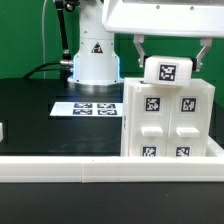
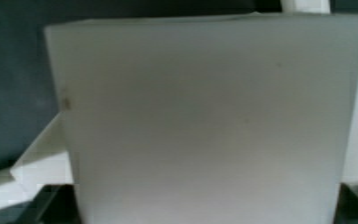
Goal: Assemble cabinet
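Exterior view: I'm seeing gripper (image 1: 168,60) clamping a tagged white block (image 1: 167,70), sitting atop the cabinet (image 1: 166,120).

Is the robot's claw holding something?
Yes, it seems: the gripper straddles a small tagged white block on top of the cabinet, one finger at each side.

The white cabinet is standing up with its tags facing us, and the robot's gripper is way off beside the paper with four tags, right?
Not quite. The gripper is right over the cabinet, its fingers either side of the tagged piece on top, not by the marker board. The exterior view shows this. The cabinet does stand upright, tags facing us.
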{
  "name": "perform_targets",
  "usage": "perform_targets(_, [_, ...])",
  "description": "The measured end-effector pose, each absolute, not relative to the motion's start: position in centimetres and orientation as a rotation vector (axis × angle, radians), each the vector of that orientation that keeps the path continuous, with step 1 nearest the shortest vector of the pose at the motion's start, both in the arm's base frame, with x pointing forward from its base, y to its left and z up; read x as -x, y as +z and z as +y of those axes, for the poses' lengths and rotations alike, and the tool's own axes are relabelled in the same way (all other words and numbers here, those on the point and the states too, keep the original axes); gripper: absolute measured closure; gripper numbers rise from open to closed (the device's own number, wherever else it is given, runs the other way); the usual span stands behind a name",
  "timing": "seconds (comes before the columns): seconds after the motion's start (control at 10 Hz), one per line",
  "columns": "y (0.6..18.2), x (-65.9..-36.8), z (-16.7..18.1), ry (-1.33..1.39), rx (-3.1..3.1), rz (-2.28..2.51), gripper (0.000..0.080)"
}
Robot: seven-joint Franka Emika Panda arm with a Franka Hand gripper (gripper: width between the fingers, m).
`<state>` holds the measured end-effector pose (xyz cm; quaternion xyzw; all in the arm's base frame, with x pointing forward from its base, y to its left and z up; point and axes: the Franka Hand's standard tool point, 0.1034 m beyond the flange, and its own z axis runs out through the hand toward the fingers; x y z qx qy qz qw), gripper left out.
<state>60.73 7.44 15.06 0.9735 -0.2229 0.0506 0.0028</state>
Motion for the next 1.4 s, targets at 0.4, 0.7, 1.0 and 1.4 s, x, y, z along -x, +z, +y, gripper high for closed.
perform_targets(0.4, [15.0, -61.0, 8.6, 0.178, -2.881, -1.383, 0.0236])
perform_targets(0.7, [15.0, -61.0, 9.0, 0.154, -2.751, -1.689, 0.0236])
perform_targets(1.0, [15.7, -60.9, 9.2, 0.154, -2.786, -1.663, 0.0044])
perform_targets(1.4, [17.4, -61.0, 9.4, 0.159, -2.836, -1.653, 0.0001])
